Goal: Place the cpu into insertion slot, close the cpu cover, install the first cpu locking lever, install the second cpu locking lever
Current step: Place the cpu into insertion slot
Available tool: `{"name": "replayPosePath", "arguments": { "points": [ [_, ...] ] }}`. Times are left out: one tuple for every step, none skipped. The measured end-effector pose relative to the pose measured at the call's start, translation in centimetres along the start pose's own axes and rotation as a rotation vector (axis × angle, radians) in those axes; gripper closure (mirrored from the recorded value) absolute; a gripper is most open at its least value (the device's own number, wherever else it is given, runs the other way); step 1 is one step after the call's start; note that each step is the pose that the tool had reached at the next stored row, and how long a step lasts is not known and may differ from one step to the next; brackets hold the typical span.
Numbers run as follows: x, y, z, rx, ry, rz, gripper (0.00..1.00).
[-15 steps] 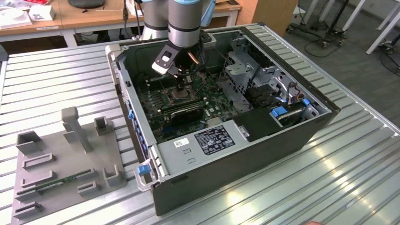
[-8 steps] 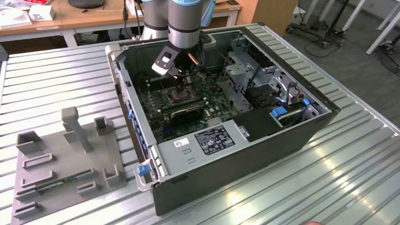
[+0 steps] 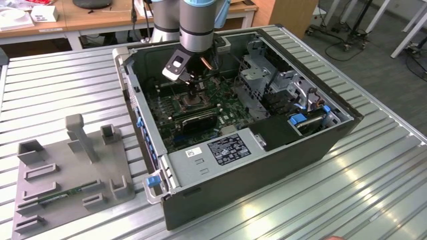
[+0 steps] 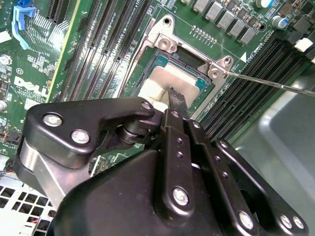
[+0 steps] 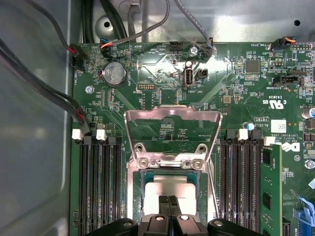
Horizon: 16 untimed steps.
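**Tool resting, fingers together, on the seated chip**

Its fingers are meeting with nothing between them, tips seemingly touching the chip's metal top. The chip is lying flat in the socket, the cover standing swung open beside it. It is looking light, stiff and fragile; its edges are offering the safest hold.

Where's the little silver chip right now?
In both wrist views the chip lies in the square socket on the green board, between the black memory slots, beneath the gripper.
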<state>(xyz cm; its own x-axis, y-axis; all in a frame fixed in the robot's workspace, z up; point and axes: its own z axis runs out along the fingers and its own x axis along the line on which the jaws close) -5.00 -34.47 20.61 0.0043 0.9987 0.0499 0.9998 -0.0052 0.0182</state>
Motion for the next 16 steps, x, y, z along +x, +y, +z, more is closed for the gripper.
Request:
{"name": "replayPosePath", "arguments": {
  "points": [
    [0.00,0.00,0.00,0.0000,-0.0001,0.000,0.89],
    [0.00,0.00,0.00,0.0000,-0.0001,0.000,0.89],
    [0.00,0.00,0.01,-0.0001,0.0001,0.000,0.89],
    [0.00,0.00,0.01,-0.0001,0.0001,0.000,0.89],
    [0.00,0.00,0.02,-0.0001,0.0001,0.000,0.89],
    [0.00,0.01,0.07,-0.0004,0.0006,0.000,0.89],
    [0.00,0.01,0.13,-0.0003,0.0005,0.000,0.89],
    [-0.01,0.00,0.18,-0.0001,0.0002,0.000,0.89],
    [-0.01,0.00,0.25,-0.0002,0.0002,0.000,0.89],
    [-0.01,0.00,0.32,-0.0002,0.0002,0.000,0.89],
    [-0.02,0.00,0.38,-0.0001,0.0001,0.000,0.89],
    [-0.02,-0.01,0.44,-0.0001,0.0001,0.000,0.89],
    [-0.03,-0.01,0.47,-0.0001,0.0001,0.000,0.89],
    [-0.03,-0.01,0.47,0.0000,-0.0001,0.000,0.89],
    [-0.03,-0.01,0.47,0.0000,-0.0002,0.000,0.89],
    [-0.03,-0.01,0.47,0.0000,0.0000,0.000,0.89]
  ]
}}
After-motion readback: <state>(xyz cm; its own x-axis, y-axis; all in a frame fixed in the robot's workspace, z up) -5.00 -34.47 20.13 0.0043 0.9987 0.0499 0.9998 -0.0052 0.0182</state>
